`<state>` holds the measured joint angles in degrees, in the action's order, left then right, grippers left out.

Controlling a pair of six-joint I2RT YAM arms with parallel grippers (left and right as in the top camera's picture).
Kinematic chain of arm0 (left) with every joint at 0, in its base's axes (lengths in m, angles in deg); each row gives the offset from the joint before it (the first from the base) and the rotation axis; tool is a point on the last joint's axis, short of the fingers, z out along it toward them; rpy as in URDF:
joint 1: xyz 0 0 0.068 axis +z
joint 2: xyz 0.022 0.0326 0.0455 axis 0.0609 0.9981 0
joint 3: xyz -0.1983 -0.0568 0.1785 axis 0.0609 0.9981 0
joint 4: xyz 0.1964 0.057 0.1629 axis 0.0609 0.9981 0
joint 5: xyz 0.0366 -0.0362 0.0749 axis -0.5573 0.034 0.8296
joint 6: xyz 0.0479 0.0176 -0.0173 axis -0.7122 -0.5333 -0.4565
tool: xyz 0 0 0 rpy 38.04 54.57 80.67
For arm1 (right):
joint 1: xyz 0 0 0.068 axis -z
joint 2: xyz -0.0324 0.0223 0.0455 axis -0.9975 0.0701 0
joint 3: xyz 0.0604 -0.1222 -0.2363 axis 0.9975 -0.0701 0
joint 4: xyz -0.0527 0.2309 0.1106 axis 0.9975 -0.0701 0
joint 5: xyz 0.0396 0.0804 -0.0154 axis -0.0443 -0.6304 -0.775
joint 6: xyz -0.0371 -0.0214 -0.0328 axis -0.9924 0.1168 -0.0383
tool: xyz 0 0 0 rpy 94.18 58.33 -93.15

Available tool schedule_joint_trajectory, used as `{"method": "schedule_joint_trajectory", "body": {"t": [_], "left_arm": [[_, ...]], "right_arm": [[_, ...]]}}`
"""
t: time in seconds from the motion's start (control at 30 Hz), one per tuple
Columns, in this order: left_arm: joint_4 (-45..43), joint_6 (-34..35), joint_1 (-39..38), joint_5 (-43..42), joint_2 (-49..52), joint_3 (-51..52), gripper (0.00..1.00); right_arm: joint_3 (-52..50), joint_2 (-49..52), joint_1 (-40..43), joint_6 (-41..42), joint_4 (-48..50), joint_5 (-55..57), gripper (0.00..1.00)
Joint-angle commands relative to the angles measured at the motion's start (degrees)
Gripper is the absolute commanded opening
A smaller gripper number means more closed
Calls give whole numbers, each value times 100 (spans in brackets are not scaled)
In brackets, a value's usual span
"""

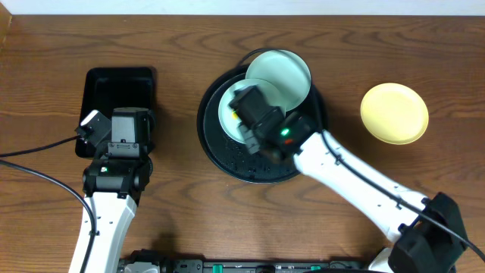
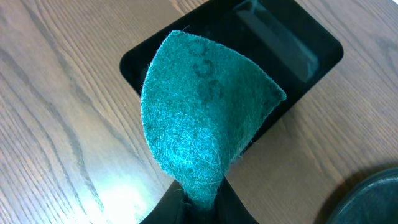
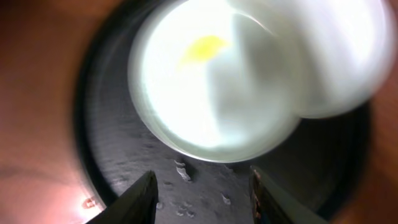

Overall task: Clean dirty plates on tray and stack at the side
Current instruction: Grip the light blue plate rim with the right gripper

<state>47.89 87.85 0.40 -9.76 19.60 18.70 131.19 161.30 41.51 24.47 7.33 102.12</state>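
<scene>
Right wrist: smeared plate [image 3: 211, 93] just beyond right tool [image 3: 202, 177], jaws parted; left tool [image 2: 196, 206] clamps green pad [image 2: 205, 118].

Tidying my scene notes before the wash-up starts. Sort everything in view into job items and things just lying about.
Job:
- upper blue plate
- lower blue plate
- yellow plate
- round black tray
- green scouring pad

Lying about:
- rectangular black tray

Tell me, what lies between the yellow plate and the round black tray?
Nothing sits there. In the overhead view, only a strip of bare wooden table separates the yellow plate from the tray.
</scene>
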Motion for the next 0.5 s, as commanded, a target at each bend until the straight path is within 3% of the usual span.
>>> {"method": "schedule_joint_trajectory", "body": {"t": [0.0,0.2,0.27,0.3,0.4,0.47], "left_arm": [[-15,-79,28,50,-2,9,8],[-17,-76,28,50,-2,9,8],[-20,-76,28,50,-2,9,8],[-17,-76,28,50,-2,9,8],[-15,-79,28,50,-2,9,8],[-11,-79,28,50,-2,9,8]], "right_arm": [[-26,168,579,1355,-354,317,45],[-90,813,1163,1843,-529,-1370,45],[-92,1082,1165,1904,-498,-1530,68],[-92,1185,1150,2009,-479,-1508,71],[-92,1515,1121,2446,-323,-1497,67],[-92,1663,1110,2734,-260,-1412,58]]}}
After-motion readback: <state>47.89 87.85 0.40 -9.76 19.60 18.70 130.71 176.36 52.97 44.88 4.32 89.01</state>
